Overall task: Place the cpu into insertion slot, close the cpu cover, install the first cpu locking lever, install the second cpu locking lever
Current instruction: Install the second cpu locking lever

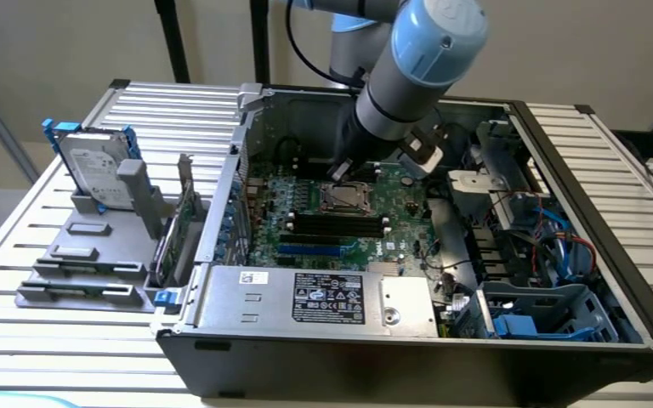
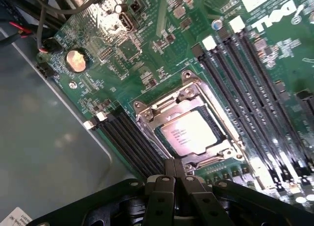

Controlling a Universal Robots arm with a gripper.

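The cpu [image 2: 189,133], a pale silvery square chip, lies in the insertion slot [image 2: 147,115] on the green board. The cpu cover [image 2: 208,101], a silvery frame plate, lies flat around the chip with the chip's top showing through its cut-out. My gripper [image 2: 172,167] is shut with nothing between its fingers, and its tips hover just off one edge of the socket. In the exterior view the gripper [image 1: 339,174] hangs inside the open computer case, right over the far side of the socket [image 1: 343,197].
Long black memory slots [image 2: 245,74] run beside the socket. A coin battery [image 2: 76,60] sits on the board near the grey case wall [image 2: 44,152]. The labelled power-supply box [image 1: 320,297] fills the case's front left. Cables [image 1: 553,246] crowd the exterior view's right; a hard drive [image 1: 94,166] stands outside at its left.
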